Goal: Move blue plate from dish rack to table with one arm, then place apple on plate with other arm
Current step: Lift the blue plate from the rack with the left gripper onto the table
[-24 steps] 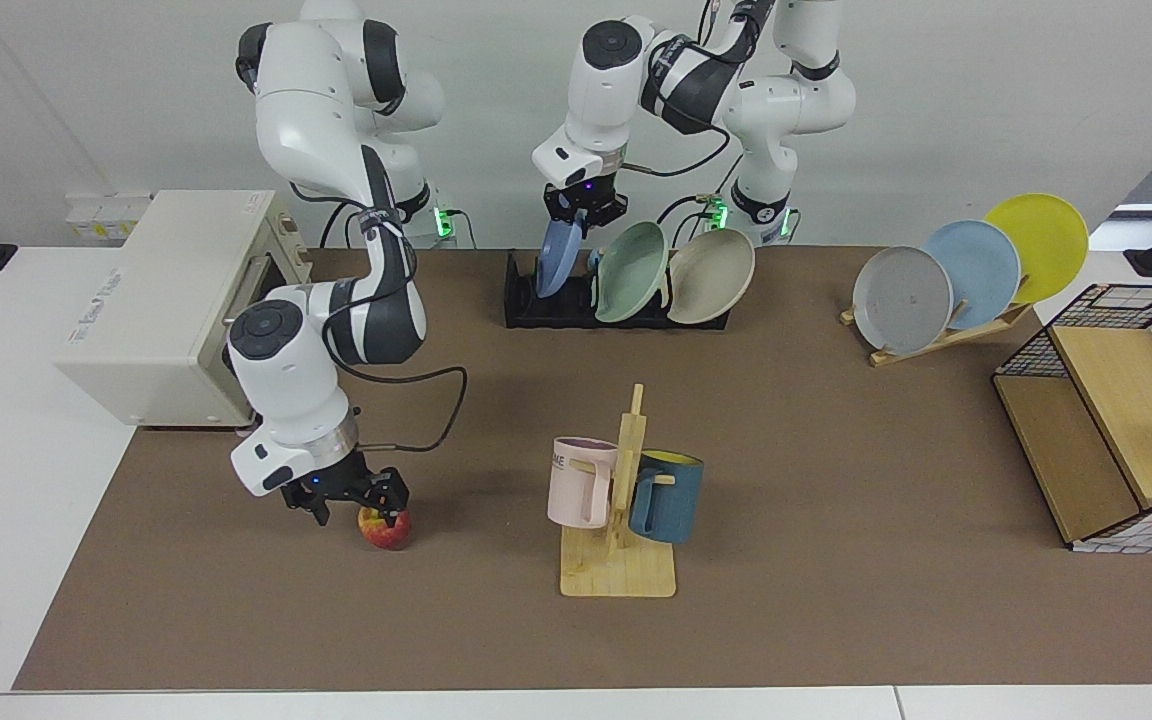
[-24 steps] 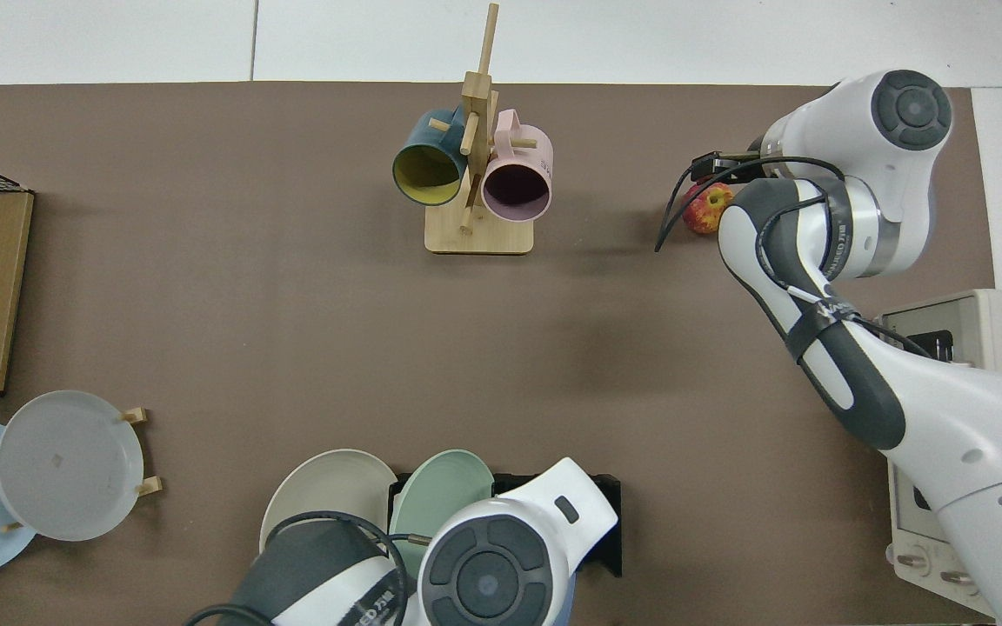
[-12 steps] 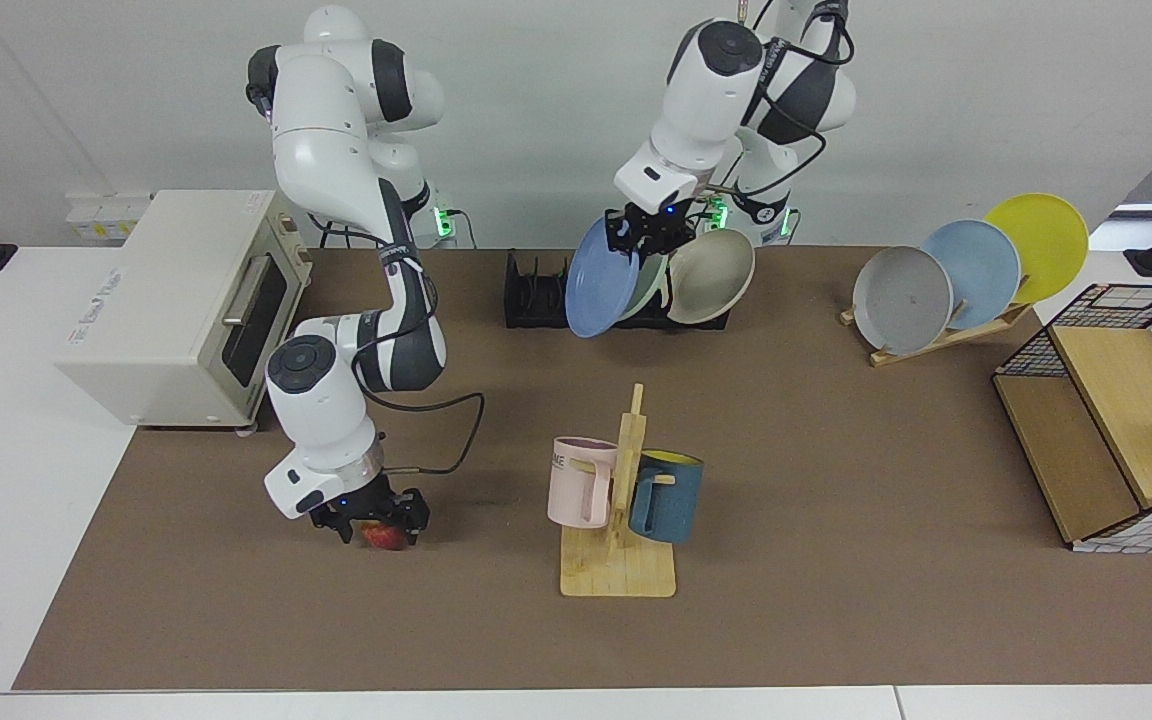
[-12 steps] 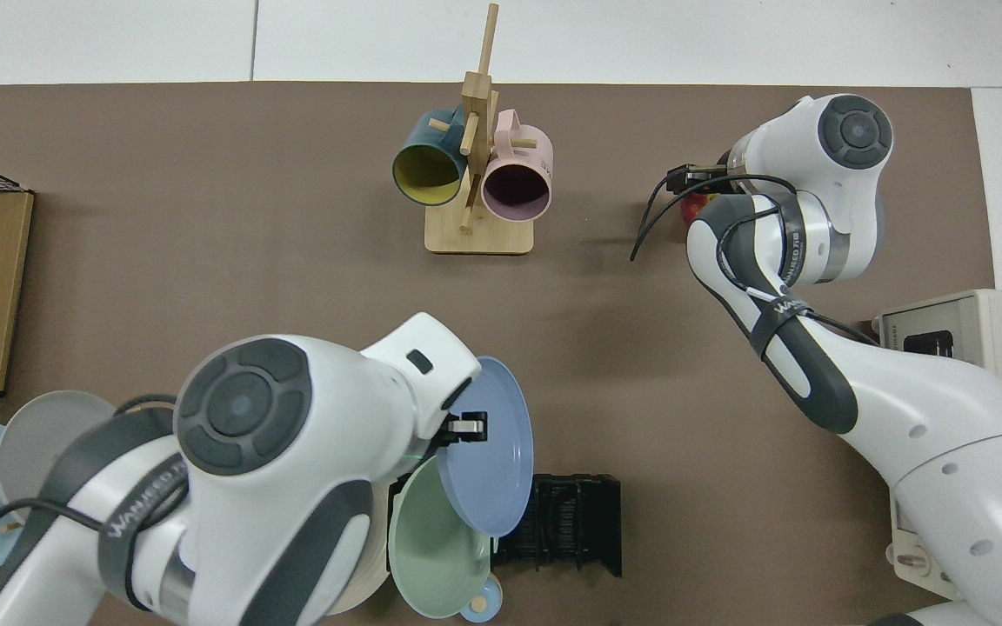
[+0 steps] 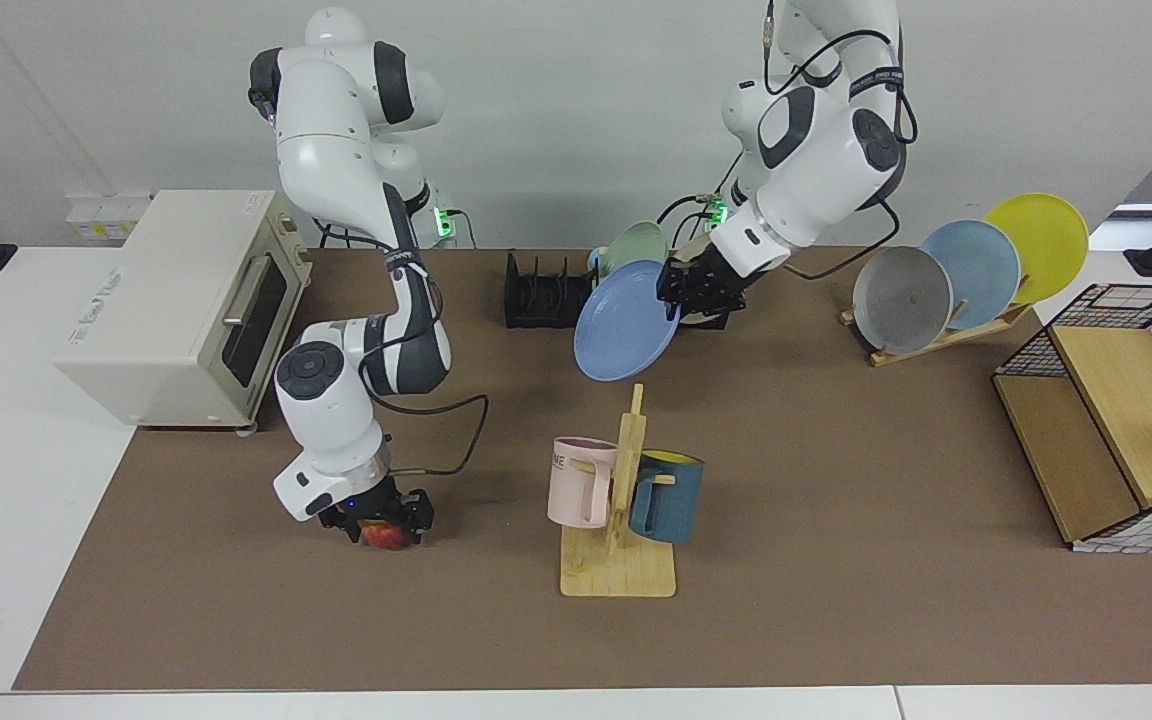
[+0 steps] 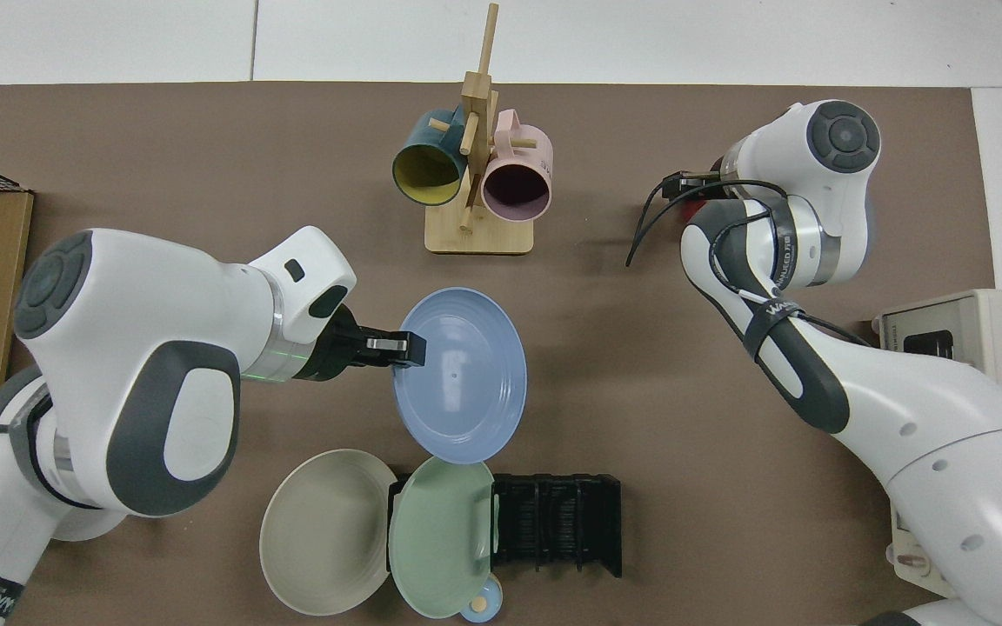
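My left gripper (image 5: 681, 293) is shut on the rim of the blue plate (image 5: 626, 322), which hangs tilted in the air in front of the black dish rack (image 5: 541, 300). From above, the blue plate (image 6: 462, 374) sits between the dish rack (image 6: 557, 522) and the mug tree, with the left gripper (image 6: 405, 348) on its edge. My right gripper (image 5: 386, 522) is down over the red apple (image 5: 385, 537) and starting to close, still wide open; the apple rests on the brown table (image 5: 836, 500). In the top view the right arm hides nearly all of the apple.
A green plate (image 6: 440, 539) and a beige plate (image 6: 323, 530) lean in the rack. A wooden mug tree (image 5: 621, 500) with two mugs stands mid-table. A toaster oven (image 5: 176, 300) is beside the right arm. A wooden plate stand (image 5: 936, 290) and a wire-sided box (image 5: 1106, 420) are by the left arm's side.
The left arm lifted the blue plate out of the rack and swung it out over the table. The right gripper came down around the apple and stayed there.
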`<state>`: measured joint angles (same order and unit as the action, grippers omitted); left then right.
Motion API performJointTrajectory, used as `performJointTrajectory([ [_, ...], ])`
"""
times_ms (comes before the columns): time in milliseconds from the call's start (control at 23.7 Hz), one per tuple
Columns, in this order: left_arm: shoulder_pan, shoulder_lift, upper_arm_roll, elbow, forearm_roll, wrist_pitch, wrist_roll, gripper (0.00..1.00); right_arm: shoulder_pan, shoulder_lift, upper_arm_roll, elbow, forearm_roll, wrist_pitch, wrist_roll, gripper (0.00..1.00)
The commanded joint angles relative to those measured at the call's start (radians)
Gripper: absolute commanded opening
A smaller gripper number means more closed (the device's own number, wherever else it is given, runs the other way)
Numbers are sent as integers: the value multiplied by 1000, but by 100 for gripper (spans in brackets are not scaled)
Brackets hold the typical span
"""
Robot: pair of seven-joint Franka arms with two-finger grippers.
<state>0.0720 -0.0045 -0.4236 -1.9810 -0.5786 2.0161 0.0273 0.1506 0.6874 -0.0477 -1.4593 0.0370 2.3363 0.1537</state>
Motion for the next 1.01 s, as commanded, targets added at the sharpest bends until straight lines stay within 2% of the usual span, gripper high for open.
performJointTrajectory([
  [0, 0, 104, 9, -12, -69, 88, 127, 0, -3, -2, 5, -16, -3, 20, -10, 0],
  [338, 28, 213, 11, -9, -110, 138, 272, 0, -16, -37, 2, -15, -6, -15, -54, 0],
  [507, 31, 225, 11, -12, -113, 141, 310, 0, -22, -71, -3, -10, -6, -57, -80, 0],
  [718, 37, 254, 8, -12, -126, 167, 318, 0, -36, -121, -3, -10, -5, -138, -108, 0],
  [845, 37, 335, -6, -9, -153, 185, 319, 0, -43, -156, -3, -10, -5, -186, -117, 0],
  [972, 40, 348, -15, -9, -162, 205, 319, 0, -45, -198, -3, -12, -5, -235, -117, 0],
])
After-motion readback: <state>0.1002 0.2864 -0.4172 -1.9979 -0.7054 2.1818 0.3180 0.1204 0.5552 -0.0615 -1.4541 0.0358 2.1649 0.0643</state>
